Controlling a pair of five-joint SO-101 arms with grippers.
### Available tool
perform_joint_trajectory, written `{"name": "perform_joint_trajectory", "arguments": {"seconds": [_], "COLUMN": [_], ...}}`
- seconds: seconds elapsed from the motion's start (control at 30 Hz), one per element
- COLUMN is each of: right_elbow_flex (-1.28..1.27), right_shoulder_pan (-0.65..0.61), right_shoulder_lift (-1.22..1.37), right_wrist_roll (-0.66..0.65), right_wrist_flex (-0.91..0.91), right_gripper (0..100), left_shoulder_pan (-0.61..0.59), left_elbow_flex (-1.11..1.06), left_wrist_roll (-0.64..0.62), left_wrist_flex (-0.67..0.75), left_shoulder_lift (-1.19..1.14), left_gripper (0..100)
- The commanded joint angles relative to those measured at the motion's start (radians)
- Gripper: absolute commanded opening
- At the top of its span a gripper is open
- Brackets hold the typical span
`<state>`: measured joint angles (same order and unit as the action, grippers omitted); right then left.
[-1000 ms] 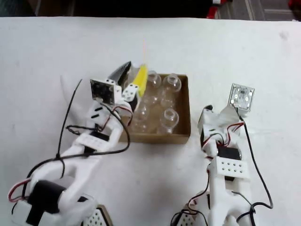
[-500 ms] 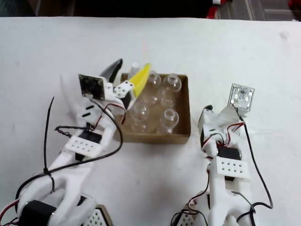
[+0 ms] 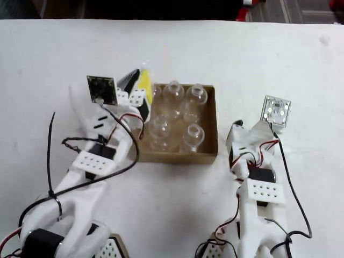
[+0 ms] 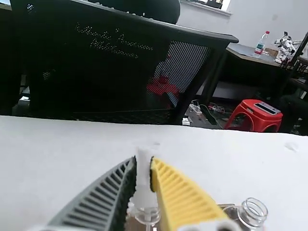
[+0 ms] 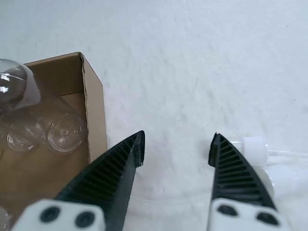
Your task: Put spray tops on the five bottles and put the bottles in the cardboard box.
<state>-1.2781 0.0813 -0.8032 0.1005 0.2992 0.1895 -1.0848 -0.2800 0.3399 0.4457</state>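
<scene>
- Cardboard box (image 3: pixel 212 123) sits mid-frame in the high view, with clear bottles (image 3: pixel 192 134) inside. Their necks look open as far as I can see.
- Left hand (image 3: pixel 138 80) has shifted off the box's upper-left cells to just outside that corner. My read is that the top it carries isn't seated on a bottle yet, so capping is still pending.
- Left wrist view: the grey and yellow fingers (image 4: pixel 178 197) are nearly closed, pinching a white spray top (image 4: pixel 143 173) by its stem. A clear bottle neck (image 4: pixel 144 214) sits right under it, and I can't tell if they touch.
- Right wrist view: right hand (image 5: pixel 177 139) is spread wide and holds nothing, over the counter (image 5: pixel 192 57). A second spray top (image 5: pixel 253 144) lies just beside one finger, with the box near.
</scene>
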Motion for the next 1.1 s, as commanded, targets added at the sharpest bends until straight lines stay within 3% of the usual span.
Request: {"name": "perform_joint_trajectory", "arguments": {"seconds": [0.0, 0.3, 0.57, 0.83, 1.07], "right_elbow_flex": [0.008, 0.008, 0.008, 0.008, 0.008], "right_shoulder_pan": [0.008, 0.008, 0.008, 0.008, 0.008], "right_shoulder_lift": [0.001, 0.001, 0.001, 0.001, 0.001], "right_wrist_roll": [-0.017, -0.017, -0.017, -0.017, -0.017], "right_wrist_flex": [-0.024, -0.024, -0.024, -0.024, -0.024], "right_gripper": [19.8, 19.8, 19.8, 19.8, 19.8], "left_shoulder_pan": [0.007, 0.038, 0.039, -0.012, -0.016], "left_elbow_flex": [0.055, 0.034, 0.084, 0.485, 0.741], "left_wrist_roll": [0.005, 0.068, -0.052, -0.132, -0.132], "left_wrist_flex": [-0.002, 0.005, -0.011, -0.417, -0.617], "left_shoulder_lift": [0.035, 0.044, 0.036, -0.039, -0.216], "left_gripper": [4, 6, 33, 33, 32]}}
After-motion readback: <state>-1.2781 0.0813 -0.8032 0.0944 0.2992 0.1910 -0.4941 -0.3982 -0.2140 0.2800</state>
